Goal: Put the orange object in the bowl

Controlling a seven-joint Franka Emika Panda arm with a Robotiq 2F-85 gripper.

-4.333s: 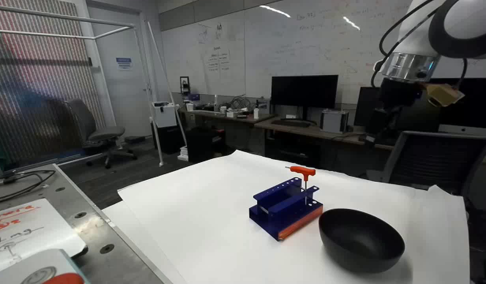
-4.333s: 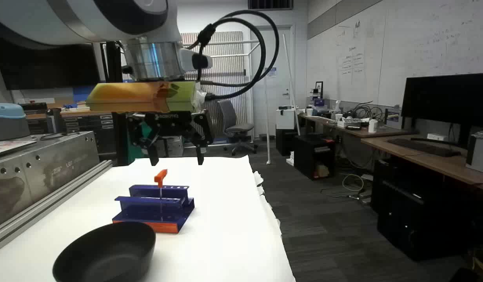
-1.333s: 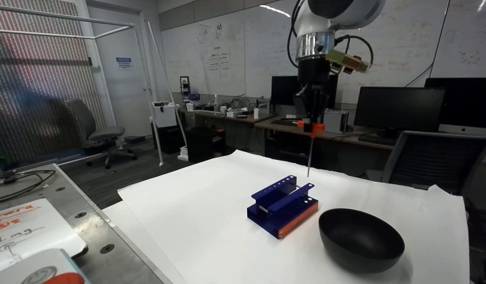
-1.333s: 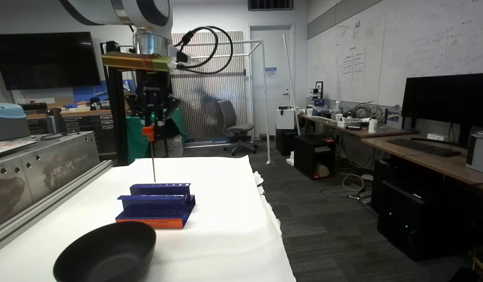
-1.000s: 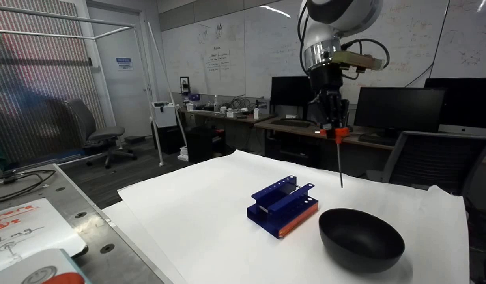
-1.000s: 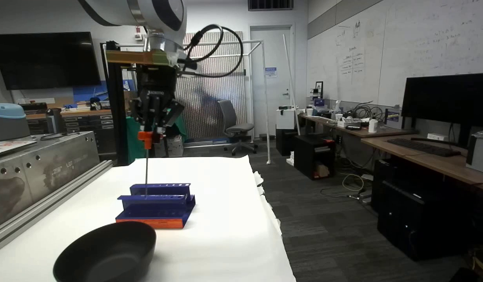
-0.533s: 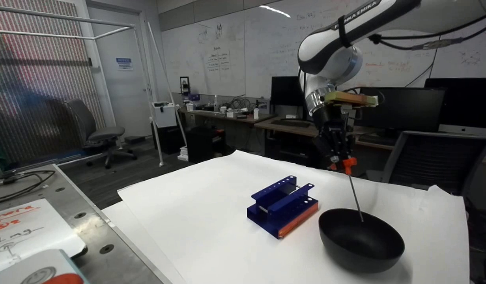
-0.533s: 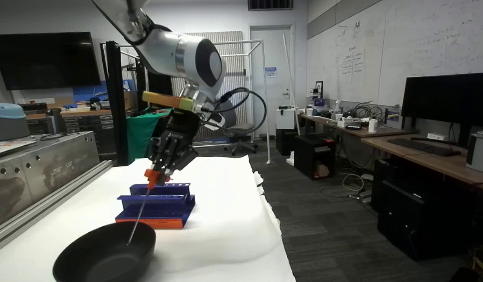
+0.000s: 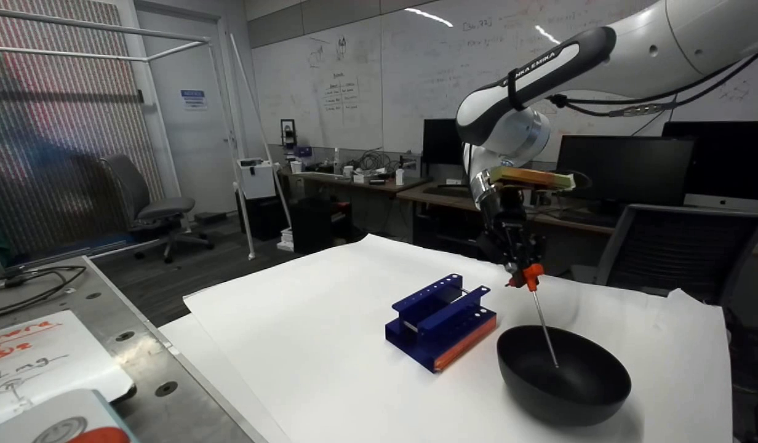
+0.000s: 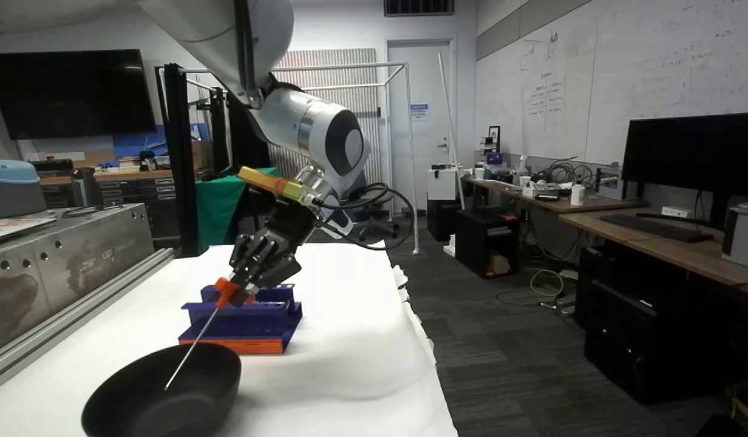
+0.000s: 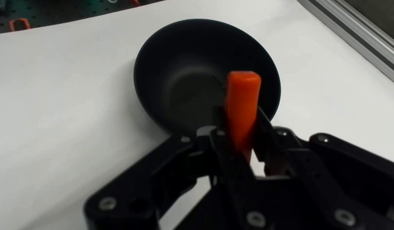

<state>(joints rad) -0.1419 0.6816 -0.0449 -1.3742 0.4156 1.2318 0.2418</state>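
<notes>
The orange object, a T-handled tool with an orange grip (image 9: 532,275) and a thin metal shaft (image 9: 544,329), hangs tilted over the black bowl (image 9: 539,400). In an exterior view, its handle (image 10: 226,294) is up beside the fingers and the shaft slants down inside the bowl (image 10: 219,397) rim. Whether the tip touches the bowl I cannot tell. My gripper (image 11: 241,123) is shut on the orange handle (image 11: 243,95), which stands between both fingers in the wrist view. There the bowl (image 11: 187,95) lies beyond the fingertips, and most of the shaft is hidden behind the handle.
The blue rack (image 9: 437,329) with its orange base edge stands beside the bowl on white paper (image 9: 317,344). In an exterior view, the gripper overlaps the rack (image 10: 246,325). A metal rail (image 11: 360,35) borders the paper in the wrist view.
The orange object was upright in the rack; my gripper took hold of it, lifted it clear and carried it to the bowl. In the last second it has come lower and tilted more.
</notes>
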